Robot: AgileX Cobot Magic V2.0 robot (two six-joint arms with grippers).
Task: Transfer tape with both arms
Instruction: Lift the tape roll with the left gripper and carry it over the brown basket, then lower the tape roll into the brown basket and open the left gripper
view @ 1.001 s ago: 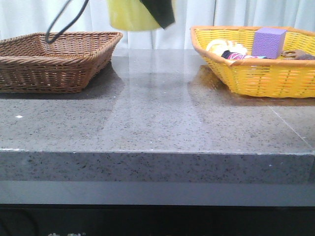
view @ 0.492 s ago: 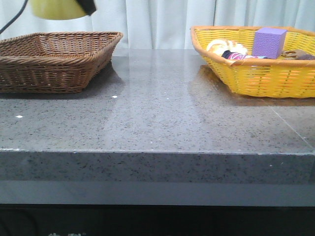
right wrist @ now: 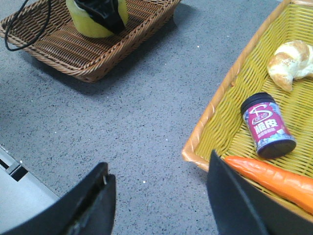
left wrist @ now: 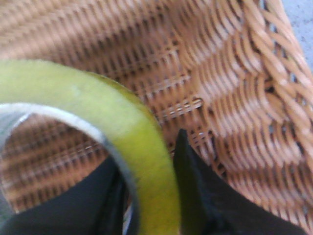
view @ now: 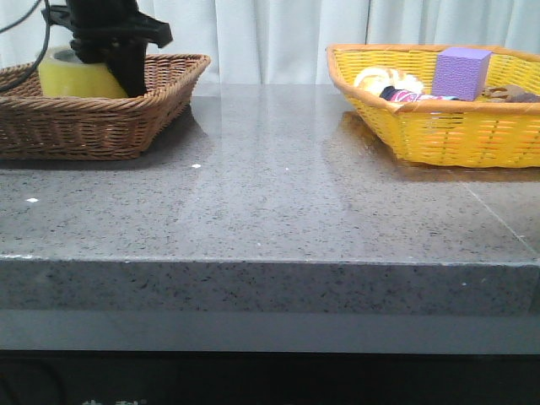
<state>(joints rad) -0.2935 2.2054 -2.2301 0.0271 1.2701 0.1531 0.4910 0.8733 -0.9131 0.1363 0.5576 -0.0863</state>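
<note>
lowered from above, tape (view: 74, 78) now sits in the brown basket (view: 160, 101), left end effector (left wrist: 149, 196) clamped on its wall, right end effector (right wrist: 159, 196) apart; next, release.

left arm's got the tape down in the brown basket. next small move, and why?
Probably open the left end effector and let go. Its fingers are clamped on the wall of the tape, one inside the ring and one outside, and the roll sits low inside the brown basket, seemingly at or near its floor. The right end effector is open and empty over the table.
</note>
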